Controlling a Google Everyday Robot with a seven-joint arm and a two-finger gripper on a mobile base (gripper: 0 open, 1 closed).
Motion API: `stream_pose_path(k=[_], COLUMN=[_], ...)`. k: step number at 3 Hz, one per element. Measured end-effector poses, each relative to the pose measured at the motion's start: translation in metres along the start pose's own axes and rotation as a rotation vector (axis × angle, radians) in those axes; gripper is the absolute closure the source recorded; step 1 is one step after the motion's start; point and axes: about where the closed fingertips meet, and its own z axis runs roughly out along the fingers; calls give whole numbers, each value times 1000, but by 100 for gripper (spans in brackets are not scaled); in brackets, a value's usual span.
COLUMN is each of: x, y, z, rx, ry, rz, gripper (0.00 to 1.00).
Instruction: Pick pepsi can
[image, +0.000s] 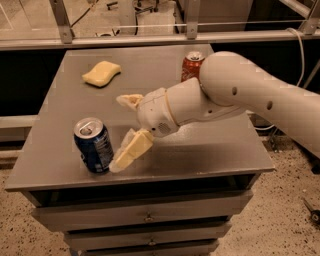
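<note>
Behind the white robot arm (250, 95), the red-orange cola can (191, 64) stood partly hidden.
Its two-finger gripper (118, 134) hung low, spread wide, lower fingertip (120, 161) just beside the dark blue aluminium pepsi can (93, 146).

One pepsi can (93, 146), jaws beside it, one red can (192, 66), one sponge (101, 73)

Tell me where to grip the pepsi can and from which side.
Grip the pepsi can across its round side wall at mid-height, coming from the picture's right. It stands upright, and the open hand sits just beside it on that side.
</note>
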Motion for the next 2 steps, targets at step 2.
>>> stream_pose_path(k=[2], x=[-16], y=[24], z=[35], rx=[-85], ry=[-111], rz=[-1], gripper=[16])
